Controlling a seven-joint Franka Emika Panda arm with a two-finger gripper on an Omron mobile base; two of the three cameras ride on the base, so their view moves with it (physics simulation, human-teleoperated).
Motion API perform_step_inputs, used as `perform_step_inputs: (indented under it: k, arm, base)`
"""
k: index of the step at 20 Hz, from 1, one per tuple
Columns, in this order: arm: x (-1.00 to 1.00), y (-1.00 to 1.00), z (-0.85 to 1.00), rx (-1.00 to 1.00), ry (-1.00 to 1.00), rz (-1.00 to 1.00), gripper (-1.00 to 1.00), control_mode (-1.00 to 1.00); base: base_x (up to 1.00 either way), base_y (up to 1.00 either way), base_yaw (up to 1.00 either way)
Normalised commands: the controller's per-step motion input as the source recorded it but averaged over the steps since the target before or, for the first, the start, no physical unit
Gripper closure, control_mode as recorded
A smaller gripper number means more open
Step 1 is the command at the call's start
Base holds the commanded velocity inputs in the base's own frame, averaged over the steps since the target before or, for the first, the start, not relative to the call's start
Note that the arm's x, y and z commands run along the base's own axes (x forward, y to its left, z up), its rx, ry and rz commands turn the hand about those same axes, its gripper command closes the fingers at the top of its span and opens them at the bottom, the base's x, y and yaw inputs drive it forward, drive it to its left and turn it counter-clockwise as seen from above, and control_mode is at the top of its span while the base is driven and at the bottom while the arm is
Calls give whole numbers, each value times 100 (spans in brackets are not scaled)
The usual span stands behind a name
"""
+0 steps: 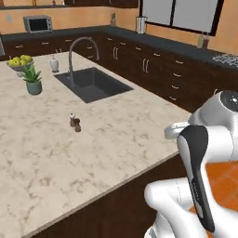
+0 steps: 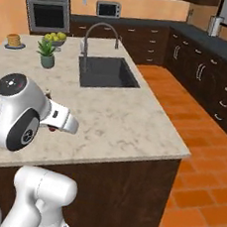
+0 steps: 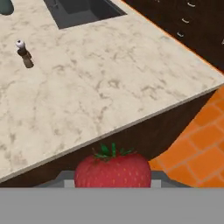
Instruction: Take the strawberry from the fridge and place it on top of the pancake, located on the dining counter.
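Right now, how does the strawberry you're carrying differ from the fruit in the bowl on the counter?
The strawberry is red with a green leafy top; the bowl fruits are yellow-green. The strawberry is a single berry held at the gripper, off the dining counter's near edge; the bowl fruits are piled together at the far end. Both are rounded.

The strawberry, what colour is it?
The small rounded strawberry is bright red with green leaves on top, best seen in the hand view.

Red strawberry (image 3: pixel 113 169) with green leaves up, pancake (image 2: pixel 13 40) stack on far dining counter (image 2: pixel 114 120) corner
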Motion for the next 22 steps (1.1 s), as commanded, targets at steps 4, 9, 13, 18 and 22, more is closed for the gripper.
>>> perform_step_inputs:
  k: [4,9,13,18,22]
  arm:
    - [0,0,0,0,0,0,100,100]
    - [0,0,0,0,0,0,100,100]
    - [0,0,0,0,0,0,100,100]
    - [0,0,0,0,0,0,100,100]
    - [0,0,0,0,0,0,100,100]
  base:
    - [-55,62,72]
    - [-43,98,60]
    - [-41,100,47]
    - [-28,100,36]
    - [-23,100,25]
